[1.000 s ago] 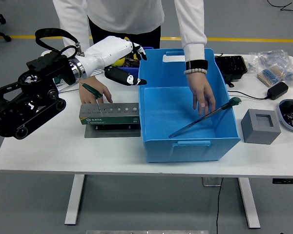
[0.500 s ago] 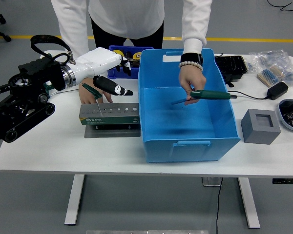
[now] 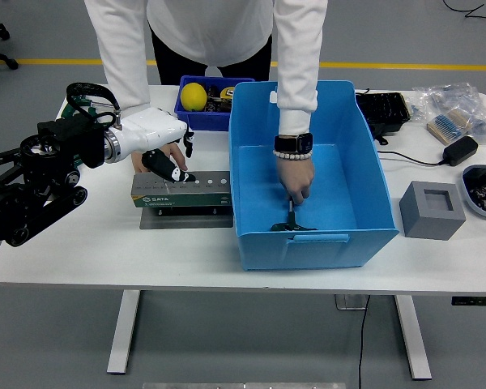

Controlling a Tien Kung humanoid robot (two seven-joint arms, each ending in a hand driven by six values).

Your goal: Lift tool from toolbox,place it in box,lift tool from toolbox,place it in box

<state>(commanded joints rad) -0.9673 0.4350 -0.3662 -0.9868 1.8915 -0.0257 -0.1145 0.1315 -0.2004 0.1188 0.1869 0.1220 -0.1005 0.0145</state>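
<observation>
The green SATA toolbox (image 3: 196,193) lies on a grey plate left of the big blue box (image 3: 368,174). My left hand (image 3: 175,165), white with black fingertips, hangs over the toolbox's left end, fingers pointing mostly right and slightly down, loosely spread, nothing seen in them. It hides the green screwdriver that stood there. A person's hand (image 3: 136,162) rests just behind my hand. The person's other hand (image 3: 296,177) reaches down inside the blue box and holds a green-handled screwdriver (image 3: 292,222) against the box floor near its front wall. My right hand is out of view.
A small blue bin (image 3: 219,111) holding a yellow ball (image 3: 193,96) stands behind the toolbox. Right of the blue box are a grey block (image 3: 432,209), a black tray (image 3: 382,110), plastic bags (image 3: 452,109), a black adapter (image 3: 460,150) and a parts bin (image 3: 484,188).
My left hand has come down and left onto the toolbox's left end, covering the upright screwdriver. The person lifted the long screwdriver in the blue box, then lowered it to the box's front floor.
</observation>
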